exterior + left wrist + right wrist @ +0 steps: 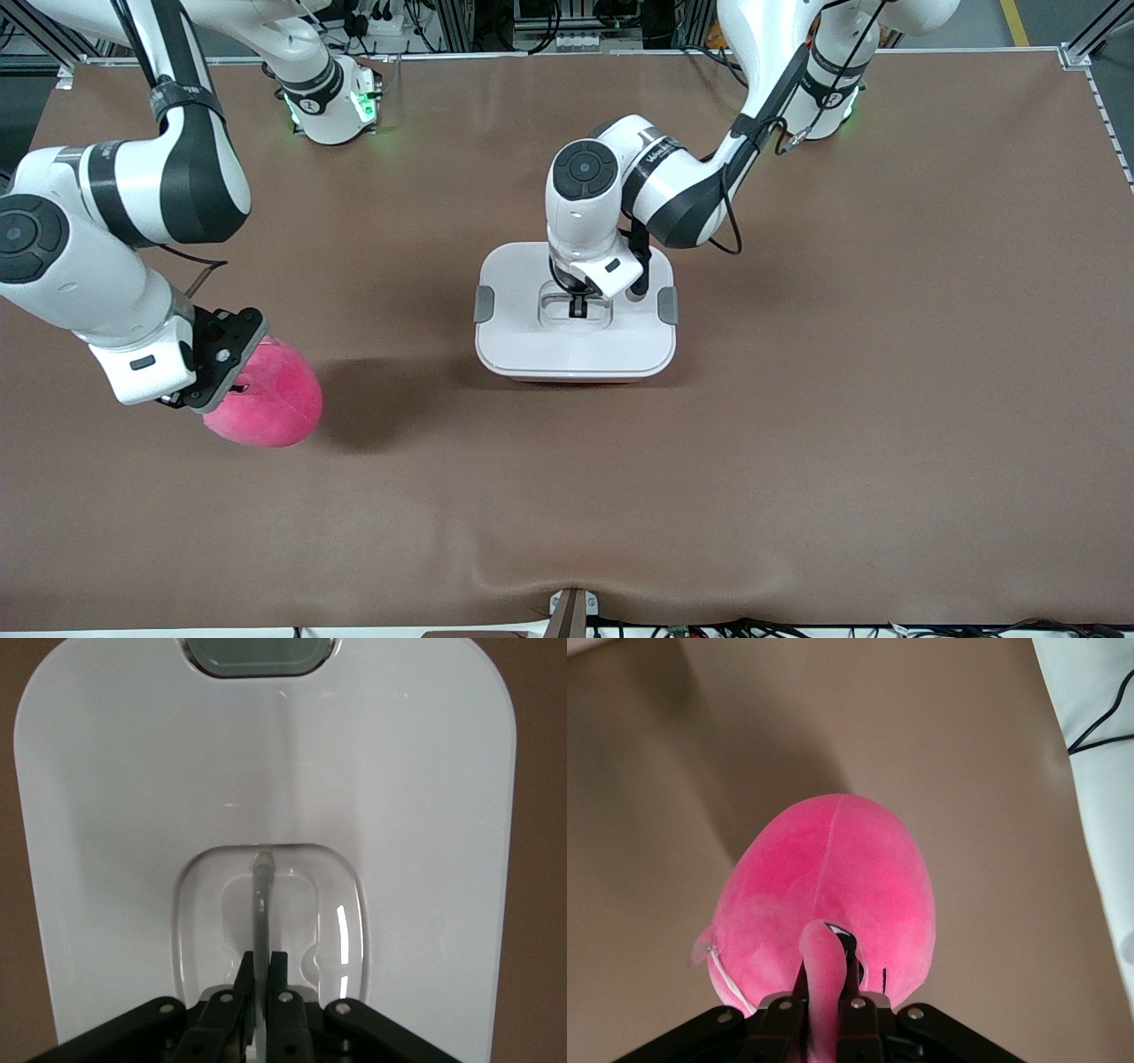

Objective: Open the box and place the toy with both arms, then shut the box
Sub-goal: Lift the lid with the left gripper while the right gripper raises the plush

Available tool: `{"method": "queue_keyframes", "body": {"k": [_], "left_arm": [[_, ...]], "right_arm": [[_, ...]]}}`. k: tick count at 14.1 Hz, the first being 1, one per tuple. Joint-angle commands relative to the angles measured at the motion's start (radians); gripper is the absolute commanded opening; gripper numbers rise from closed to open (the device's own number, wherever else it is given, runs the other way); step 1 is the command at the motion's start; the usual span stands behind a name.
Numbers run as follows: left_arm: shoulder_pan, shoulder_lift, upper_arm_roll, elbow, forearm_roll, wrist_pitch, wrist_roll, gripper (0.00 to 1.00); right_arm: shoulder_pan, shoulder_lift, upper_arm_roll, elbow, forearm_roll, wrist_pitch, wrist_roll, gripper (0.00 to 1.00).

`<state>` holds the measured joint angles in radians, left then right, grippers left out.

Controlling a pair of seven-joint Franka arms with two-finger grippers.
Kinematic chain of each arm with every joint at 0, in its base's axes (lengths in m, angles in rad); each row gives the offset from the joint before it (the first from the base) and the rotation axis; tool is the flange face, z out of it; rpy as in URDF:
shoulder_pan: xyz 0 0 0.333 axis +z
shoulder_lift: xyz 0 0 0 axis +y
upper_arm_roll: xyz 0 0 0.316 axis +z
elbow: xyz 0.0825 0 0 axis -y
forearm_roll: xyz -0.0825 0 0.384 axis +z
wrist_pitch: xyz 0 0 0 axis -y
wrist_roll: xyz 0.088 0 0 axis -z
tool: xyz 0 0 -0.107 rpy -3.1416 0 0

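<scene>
1. Your left gripper (578,306) sits down in the recessed well at the middle of the lid (532,346). Its fingers (277,979) are pinched fully together on the thin clear handle (262,904), which stands up between them in the left wrist view.
2. The box (574,377) rests on the brown table (797,443) near its middle, in front of the left arm (691,190). The white lid lies flat on it, with a grey side clip (484,304) showing at each end. Only a thin strip of the red tub peeks out under the lid's edge nearest the front camera.
3. Your right gripper (232,383) is toward the right arm's end of the table, closed tight on the toy (270,399). In the right wrist view a fold of pink plush is squeezed between the fingers (852,970).
4. The toy casts a shadow on the table beside it. From these views you can tell that it hangs well above the surface. It is well apart from the box.
5. For writing, you can see dark lettering on the white casing beside the black band of the left arm near the wrist, but it is too small to read. No label shows on the box or the toy.
</scene>
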<state>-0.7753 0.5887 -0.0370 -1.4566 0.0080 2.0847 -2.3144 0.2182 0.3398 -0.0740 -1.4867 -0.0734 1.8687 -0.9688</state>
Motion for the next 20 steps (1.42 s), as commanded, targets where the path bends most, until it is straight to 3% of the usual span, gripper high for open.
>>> {"method": "queue_keyframes", "body": {"k": [1, 15, 20], "left_arm": [[0.001, -0.044, -0.003, -0.034, 0.018, 0.003, 0.016, 0.00], [0.007, -0.105, 0.005, -0.031, 0.018, -0.043, 0.108, 0.00], [0.100, -0.190, 0.003, -0.024, 0.014, -0.067, 0.196, 0.00]], "right_arm": [[0.018, -0.010, -0.006, 0.010, 0.043, -0.037, 0.117, 0.00], [0.053, -0.027, -0.004, 0.010, 0.112, -0.109, 0.430, 0.00], [0.099, -0.027, -0.004, 0.054, 0.142, -0.181, 0.628, 0.00]]}}
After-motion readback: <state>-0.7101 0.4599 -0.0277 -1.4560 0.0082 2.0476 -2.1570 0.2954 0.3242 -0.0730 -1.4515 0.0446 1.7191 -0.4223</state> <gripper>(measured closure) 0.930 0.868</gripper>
